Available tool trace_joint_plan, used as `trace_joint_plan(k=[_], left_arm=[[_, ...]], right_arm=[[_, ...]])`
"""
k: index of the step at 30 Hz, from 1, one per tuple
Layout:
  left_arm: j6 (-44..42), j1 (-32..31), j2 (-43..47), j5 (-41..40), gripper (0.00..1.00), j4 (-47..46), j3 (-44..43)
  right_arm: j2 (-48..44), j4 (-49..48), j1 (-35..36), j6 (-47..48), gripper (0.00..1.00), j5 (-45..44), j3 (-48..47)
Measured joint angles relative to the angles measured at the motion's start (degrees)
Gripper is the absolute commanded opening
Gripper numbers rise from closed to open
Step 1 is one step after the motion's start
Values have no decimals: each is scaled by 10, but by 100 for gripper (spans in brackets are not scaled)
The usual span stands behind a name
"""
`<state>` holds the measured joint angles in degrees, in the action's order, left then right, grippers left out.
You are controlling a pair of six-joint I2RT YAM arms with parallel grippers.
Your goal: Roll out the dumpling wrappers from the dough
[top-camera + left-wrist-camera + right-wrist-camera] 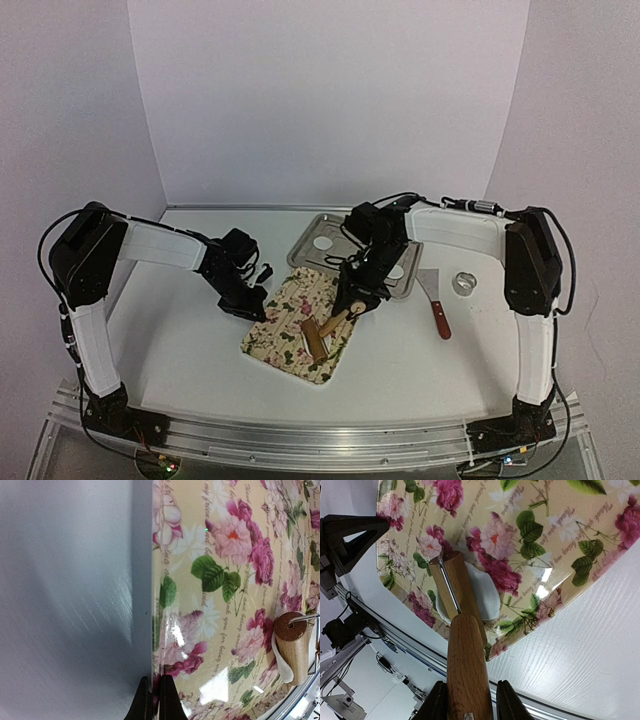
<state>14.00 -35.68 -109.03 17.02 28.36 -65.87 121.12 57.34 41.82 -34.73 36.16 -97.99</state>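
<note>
With the right gripper (470,700) clamped on the roller (465,655) and the left gripper (156,700) pinched shut at the edge of the tray (200,630), hard rolling could tear the dough (487,595).

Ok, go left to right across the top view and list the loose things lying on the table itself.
Flowered rectangular board → wooden-handled metal scraper → round metal ring cutter. The silver metal tray overlaps the board sideways, so it is left out.
</note>
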Motion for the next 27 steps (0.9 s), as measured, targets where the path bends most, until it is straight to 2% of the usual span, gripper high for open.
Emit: trace_joint_plan(k=[27], left_arm=[[8,3,0,6,0,0,0]], right_arm=[[1,18,-16,20,0,1,-1]])
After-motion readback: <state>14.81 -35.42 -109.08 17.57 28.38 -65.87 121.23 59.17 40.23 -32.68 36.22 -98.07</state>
